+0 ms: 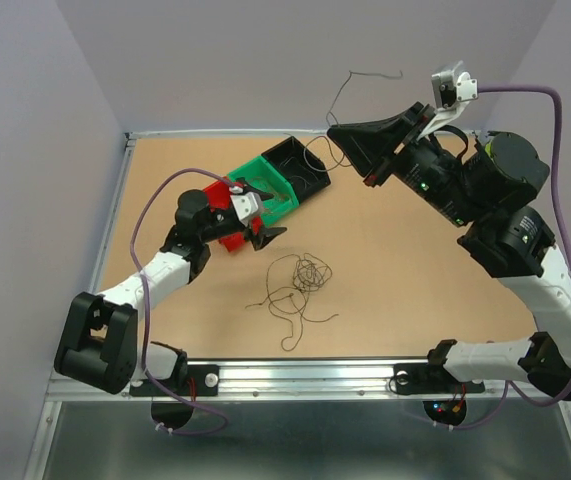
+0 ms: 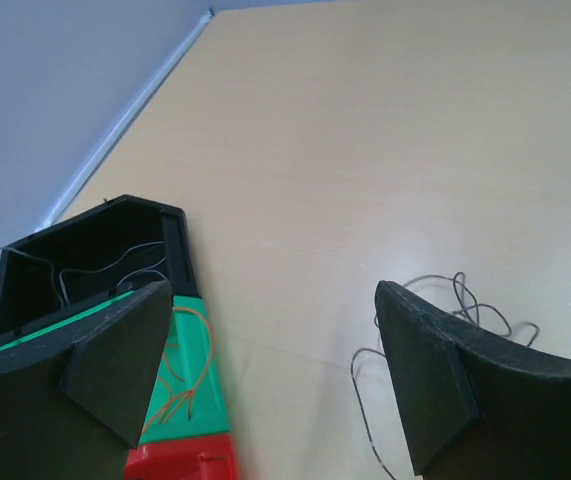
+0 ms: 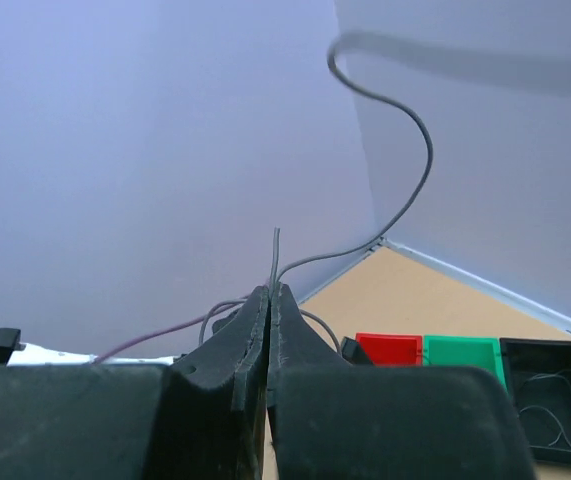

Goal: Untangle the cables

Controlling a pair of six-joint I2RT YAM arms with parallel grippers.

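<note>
1. Bright, even, diffuse light across the worktop point(image 1: 395, 280).
2. The cable's end near the lens makes a soft, blurred band against the wall point(image 3: 485, 190) above the worktop.
3. The right pincer point(image 3: 268, 292) looks slightly soft, perhaps defocused.

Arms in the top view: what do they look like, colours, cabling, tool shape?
Both arms are alike: white links with bulky black joint housings, left arm, right arm. A lilac cable loops along each. Each tool has two black wedge-shaped fingers, left tool, right tool, with a white camera mount at the wrist.
</note>
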